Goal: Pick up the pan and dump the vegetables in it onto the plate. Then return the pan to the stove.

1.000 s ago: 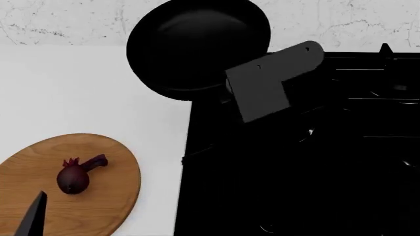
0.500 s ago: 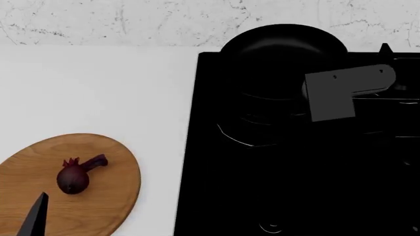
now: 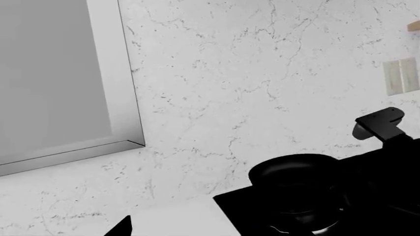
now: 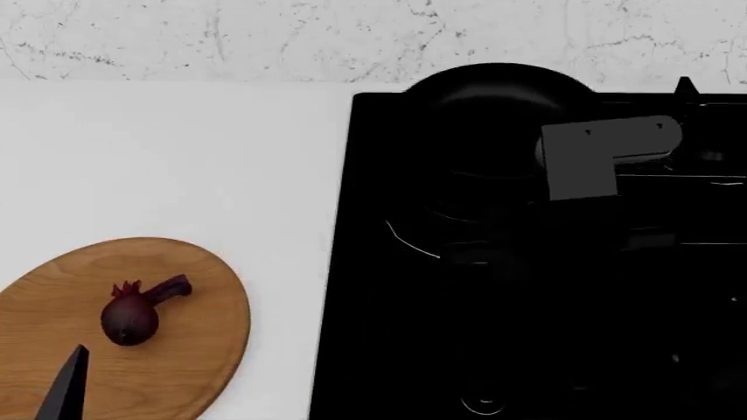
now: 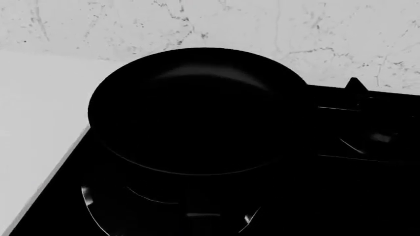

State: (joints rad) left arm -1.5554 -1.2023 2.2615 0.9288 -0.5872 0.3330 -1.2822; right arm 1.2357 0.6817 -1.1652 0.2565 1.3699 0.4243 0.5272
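The black pan (image 4: 496, 105) sits low over the stove's (image 4: 386, 350) rear left burner, empty; it also shows in the right wrist view (image 5: 196, 108) and the left wrist view (image 3: 295, 172). My right gripper (image 4: 561, 191) is at the pan's near right side under its grey wrist block, black against black, shut on the pan's handle. The red-purple vegetable (image 4: 131, 317) lies on the wooden plate (image 4: 187, 367) at the front left. My left gripper (image 4: 61, 389) hovers by the plate's near edge; one finger (image 3: 121, 227) shows far off centre, so the jaws stand open.
White counter (image 4: 175, 157) lies left of the stove, with a marbled wall (image 4: 233, 39) behind. A burner ring (image 5: 98, 206) shows under the pan. More grates and burners (image 4: 688, 166) lie to the right. A grey framed panel (image 3: 59, 73) hangs on the wall.
The right arm carried the pan from over the counter's back edge rightward onto the rear left burner and lowered it slightly. The vegetable, plate and left gripper have not moved.
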